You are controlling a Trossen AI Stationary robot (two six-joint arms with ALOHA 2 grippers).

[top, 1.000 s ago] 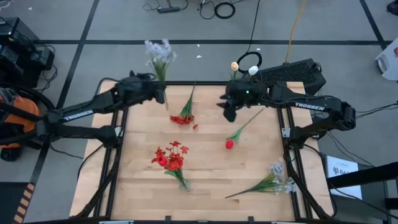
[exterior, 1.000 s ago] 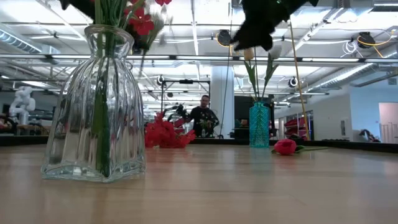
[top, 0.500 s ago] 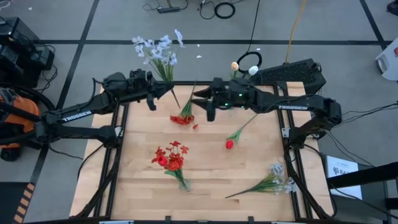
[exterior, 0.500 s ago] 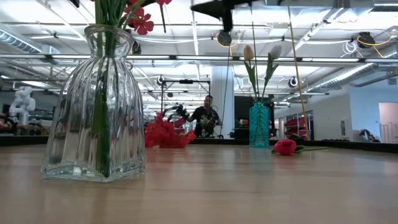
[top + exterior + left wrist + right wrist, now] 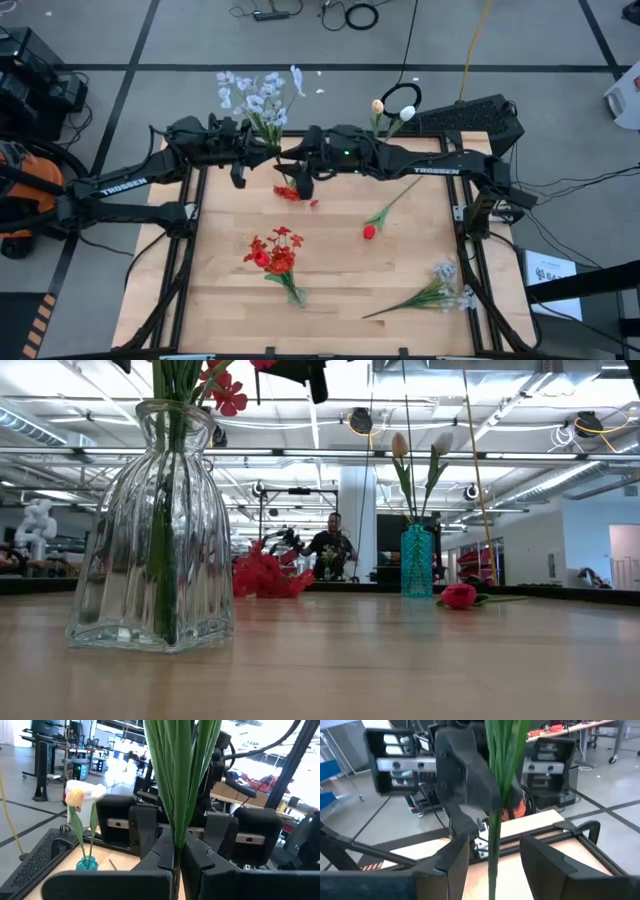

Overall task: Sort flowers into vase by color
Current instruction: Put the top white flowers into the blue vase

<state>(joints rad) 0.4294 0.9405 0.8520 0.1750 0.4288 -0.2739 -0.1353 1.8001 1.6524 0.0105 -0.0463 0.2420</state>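
White lavender spray (image 5: 256, 95) is held aloft at the bench's far edge in the shut left claw (image 5: 268, 153); the right claw (image 5: 296, 172), open, straddles its stalk. Red blossoms (image 5: 274, 250) are vased; red cluster (image 5: 293, 189), rosebud (image 5: 369, 232) and white spray (image 5: 440, 291) remain lying.

My left gripper (image 5: 268, 158) clamped tight at table's far edge; my right gripper (image 5: 285, 172) facing it just beside, fingers spread apart
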